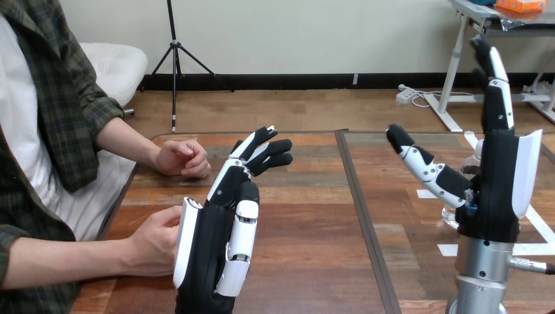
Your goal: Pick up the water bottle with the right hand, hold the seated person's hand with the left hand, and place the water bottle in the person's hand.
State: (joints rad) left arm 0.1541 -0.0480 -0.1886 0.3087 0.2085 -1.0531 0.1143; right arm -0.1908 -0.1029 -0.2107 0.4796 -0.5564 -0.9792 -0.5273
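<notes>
The left robot hand (219, 242) stands edge-up over the near left part of the wooden desk (314, 222). Its fingers (262, 147) reach toward the far side, nearly straight with only a loose bend at the tips, and close on nothing. Just left of its white shell lies the person's near hand (154, 239), thumb side up. The two sit close together, but whether they touch cannot be told, and no robot finger curls round that hand. Farther back on the left, the person's far hand (180, 158) rests at the desk's edge in a loose fist, apart from the robot's fingertips. On the right, the right robot hand (497, 190) is held upright with its fingers pointing straight up and its thumb (425, 167) spread out to the left, wide open and grasping nothing. The clear water bottle (451, 214) stands on the desk right behind this hand, mostly hidden by the palm and thumb; whether the hand touches it cannot be made out. White tape marks (451, 249) lie on the desk near the bottle's base.
</notes>
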